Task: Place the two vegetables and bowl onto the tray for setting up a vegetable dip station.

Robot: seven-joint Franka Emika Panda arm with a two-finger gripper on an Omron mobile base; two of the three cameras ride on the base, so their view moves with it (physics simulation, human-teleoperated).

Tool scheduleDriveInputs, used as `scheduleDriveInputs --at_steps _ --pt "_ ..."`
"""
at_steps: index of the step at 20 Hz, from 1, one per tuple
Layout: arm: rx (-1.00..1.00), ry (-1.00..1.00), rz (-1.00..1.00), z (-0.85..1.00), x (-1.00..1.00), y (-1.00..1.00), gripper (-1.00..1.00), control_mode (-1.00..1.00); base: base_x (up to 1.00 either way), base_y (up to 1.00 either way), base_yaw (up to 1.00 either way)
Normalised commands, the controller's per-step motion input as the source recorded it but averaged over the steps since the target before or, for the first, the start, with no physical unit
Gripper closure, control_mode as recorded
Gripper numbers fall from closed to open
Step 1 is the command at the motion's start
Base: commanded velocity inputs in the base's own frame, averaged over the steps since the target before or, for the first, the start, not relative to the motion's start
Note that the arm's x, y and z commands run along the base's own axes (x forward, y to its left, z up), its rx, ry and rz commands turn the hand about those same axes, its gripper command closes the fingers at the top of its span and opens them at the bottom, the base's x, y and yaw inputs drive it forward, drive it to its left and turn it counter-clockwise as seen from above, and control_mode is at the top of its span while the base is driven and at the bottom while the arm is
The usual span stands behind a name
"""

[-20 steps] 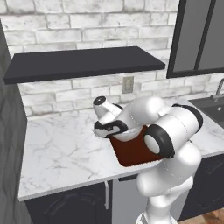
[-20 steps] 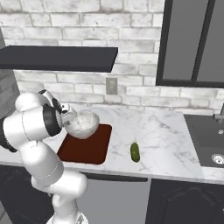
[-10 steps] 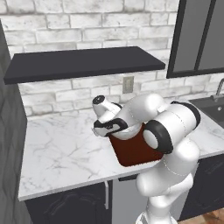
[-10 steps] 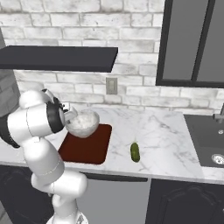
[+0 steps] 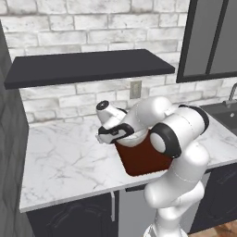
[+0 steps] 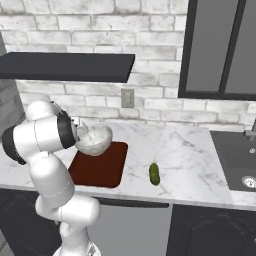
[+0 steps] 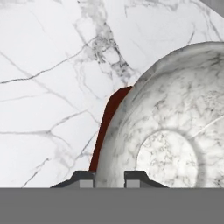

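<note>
A white robot arm stands at a marble counter under a dark shelf. Its gripper is pinched nearly shut on the rim of a marbled white-grey bowl, one finger tip either side of the wall. The bowl is held above the far left part of a dark red-brown tray lying on the counter; whether it touches the tray is hard to tell. From the hand's own camera, a sliver of tray shows beside the bowl's outer wall. A small dark-green cucumber lies on the counter just right of the tray, apart from it.
</note>
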Motion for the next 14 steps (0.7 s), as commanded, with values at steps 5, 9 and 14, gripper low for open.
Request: scheduleDriveInputs --at_steps 5,9,14 --pt "0.00 0.00 0.00 -0.08 0.01 0.00 1.00 -1.00 0.00 0.00 0.00" --pt "0.00 0.00 0.00 -0.02 0.00 0.00 -1.00 -1.00 0.00 0.00 0.00" --pt "0.00 0.03 0.00 0.02 0.00 -0.04 -1.00 -1.00 0.00 0.00 0.00"
